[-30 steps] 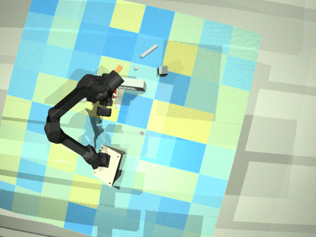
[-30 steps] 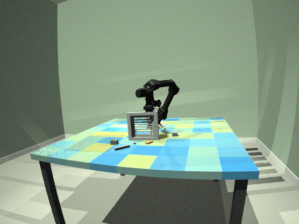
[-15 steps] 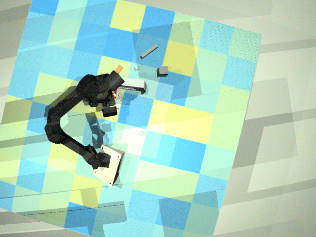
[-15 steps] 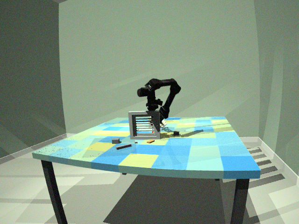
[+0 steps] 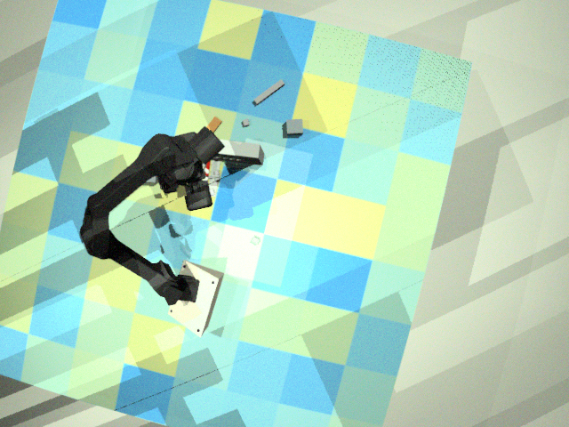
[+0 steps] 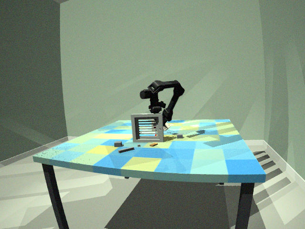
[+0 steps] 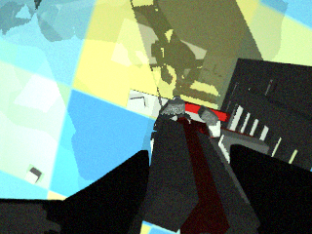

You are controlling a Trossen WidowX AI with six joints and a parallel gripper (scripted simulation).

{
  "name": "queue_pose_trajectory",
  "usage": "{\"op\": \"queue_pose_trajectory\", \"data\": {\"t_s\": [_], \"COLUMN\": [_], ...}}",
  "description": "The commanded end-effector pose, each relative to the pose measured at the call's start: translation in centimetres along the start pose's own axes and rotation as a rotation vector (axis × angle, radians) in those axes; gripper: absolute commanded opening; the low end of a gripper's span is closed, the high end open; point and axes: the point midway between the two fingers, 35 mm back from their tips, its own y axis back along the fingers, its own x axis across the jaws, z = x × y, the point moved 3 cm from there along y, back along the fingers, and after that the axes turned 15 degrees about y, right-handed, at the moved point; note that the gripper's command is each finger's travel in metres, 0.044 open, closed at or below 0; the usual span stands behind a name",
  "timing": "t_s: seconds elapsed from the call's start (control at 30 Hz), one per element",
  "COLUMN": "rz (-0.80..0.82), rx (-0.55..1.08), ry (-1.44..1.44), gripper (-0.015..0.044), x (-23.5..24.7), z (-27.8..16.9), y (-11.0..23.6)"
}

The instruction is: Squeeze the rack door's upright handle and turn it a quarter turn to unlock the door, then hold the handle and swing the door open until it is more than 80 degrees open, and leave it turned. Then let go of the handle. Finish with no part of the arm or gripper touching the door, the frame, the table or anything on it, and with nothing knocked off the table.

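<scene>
The rack frame stands upright. The door is still shut, or nearly so, in line with the frame; the arm covers part of it, so the exact angle cannot be read. The handle is the dark upright bar with a dark red side in the wrist view. My gripper points down around the handle, its black fingers open and apart on either side of it. Whether a finger still touches it cannot be told. In the top and exterior views the fingers are hidden.
An orange block, a small grey cube, a grey block and a grey bar lie behind the rack from the arm base. Another grey block lies beside the rack.
</scene>
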Motion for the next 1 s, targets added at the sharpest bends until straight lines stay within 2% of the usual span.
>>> {"op": "queue_pose_trajectory", "data": {"t_s": [0.0,0.1,0.97], "rz": [0.002,0.002,0.002], "rx": [-0.001,-0.001,0.001], "ry": [0.006,-0.068,-1.356], "gripper": [0.0284,0.0284,0.0284], "x": [0.01,0.01,0.03], "z": [0.00,0.00,-0.01], "y": [-0.06,-0.06,-0.05]}}
